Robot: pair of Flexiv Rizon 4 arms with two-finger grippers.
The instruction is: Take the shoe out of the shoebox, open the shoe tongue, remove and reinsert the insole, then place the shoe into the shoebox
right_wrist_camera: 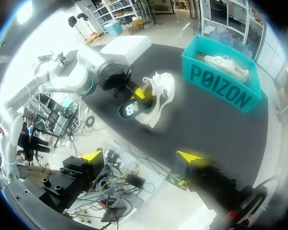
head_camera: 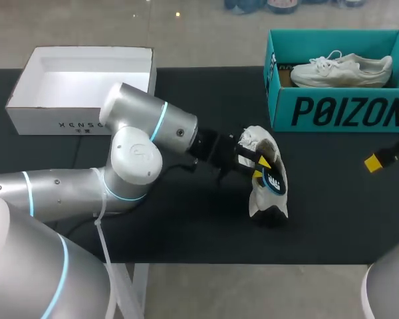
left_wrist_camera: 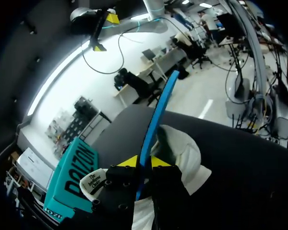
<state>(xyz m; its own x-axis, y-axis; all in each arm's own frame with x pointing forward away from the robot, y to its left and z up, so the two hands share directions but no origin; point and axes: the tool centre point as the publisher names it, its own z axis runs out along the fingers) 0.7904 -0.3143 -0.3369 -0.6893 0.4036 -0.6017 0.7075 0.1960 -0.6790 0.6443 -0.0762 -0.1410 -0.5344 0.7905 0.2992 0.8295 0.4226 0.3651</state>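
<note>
A white shoe (head_camera: pixel 269 199) stands tipped on the black table (head_camera: pixel 186 232), near its middle. My left gripper (head_camera: pixel 260 167) is at the shoe's opening, shut on the insole (head_camera: pixel 274 181), which is dark with a blue rim and sticks partly out of the shoe. In the left wrist view the thin blue insole (left_wrist_camera: pixel 158 110) runs edge-on between the close yellow tips of the gripper (left_wrist_camera: pixel 143 161), with the shoe (left_wrist_camera: pixel 185 153) just ahead. My right gripper (right_wrist_camera: pixel 141 156) hangs open above the table's right side, far from the shoe (right_wrist_camera: pixel 161 93); one yellow tip (head_camera: pixel 374 162) shows in the head view.
The teal shoebox (head_camera: pixel 339 113) stands at the back right with a second white shoe (head_camera: pixel 342 70) in it. A white open box (head_camera: pixel 80 116) sits at the back left. Bare black tabletop lies between the shoe and the teal box.
</note>
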